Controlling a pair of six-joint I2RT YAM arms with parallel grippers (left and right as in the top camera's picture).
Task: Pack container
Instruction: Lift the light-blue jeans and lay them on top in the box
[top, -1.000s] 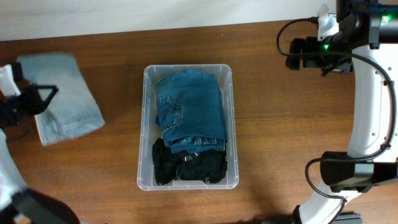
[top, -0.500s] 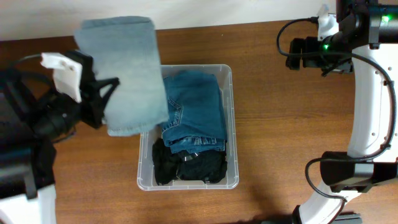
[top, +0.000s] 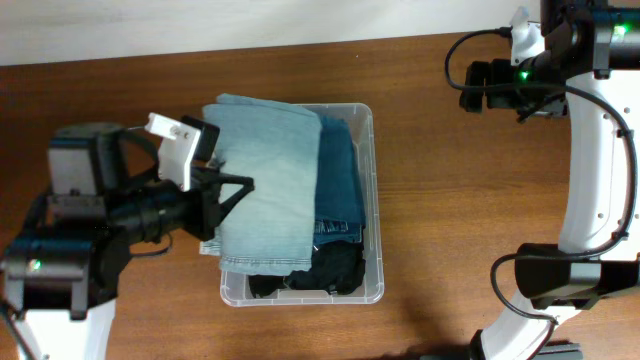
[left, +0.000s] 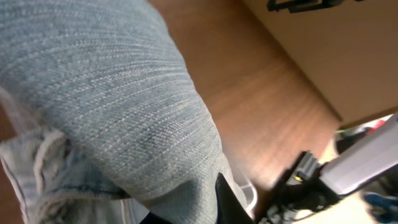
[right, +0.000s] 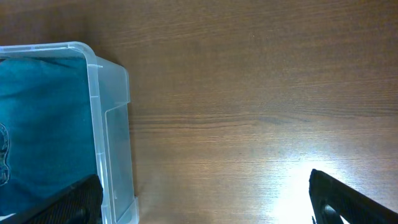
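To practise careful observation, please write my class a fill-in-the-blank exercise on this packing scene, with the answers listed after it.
1. The left gripper holds folded jeans of a light ____ colour.
2. The darker jeans lie ____ the container.
3. The garment at the container's bottom end in the overhead view is coloured ____.
4. The right gripper is open and holds ____.

Answers: blue; inside; black; nothing
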